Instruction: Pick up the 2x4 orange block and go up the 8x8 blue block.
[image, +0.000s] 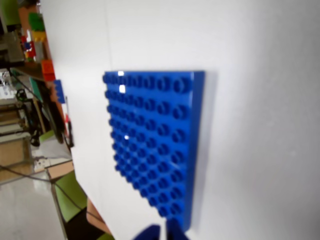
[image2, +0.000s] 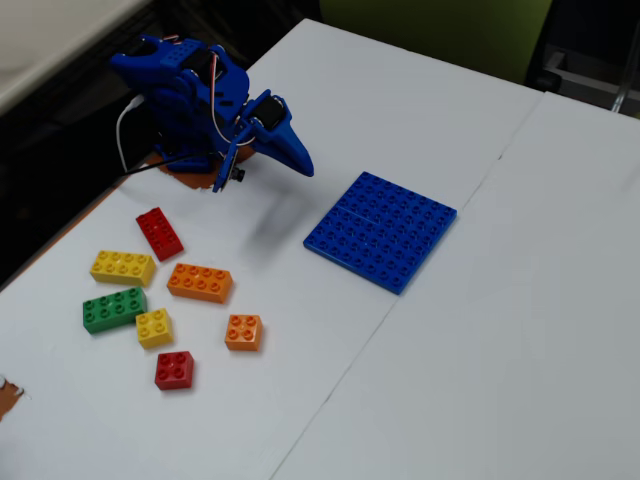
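Resting folded near its base, the blue arm carries the tool (image2: 298, 160) above the white worktop (image2: 480, 330), empty and touching nothing; its two tips read as narrowly set in the fixed view, though the wrist view shows only blurred blue tips at the lower edge, so the exact gap cannot be told. The 2x4 orange block (image2: 200, 283) lies flat, studs up, below and to the left of the tool in the fixed view, well apart from it. Near neighbours of that block are a yellow brick (image2: 122, 267), a red brick (image2: 159, 233) and a small square orange brick (image2: 243, 332); none touches it. The 8x8 blue block (image2: 381, 230) lies flat just right of and below the tool, in the middle of the wrist view. Judged from its look, the orange block is light, rigid, smooth-sided plastic, likely to slip under a skewed pinch; taking hold across its two long sides, at mid-length, seems soundest.
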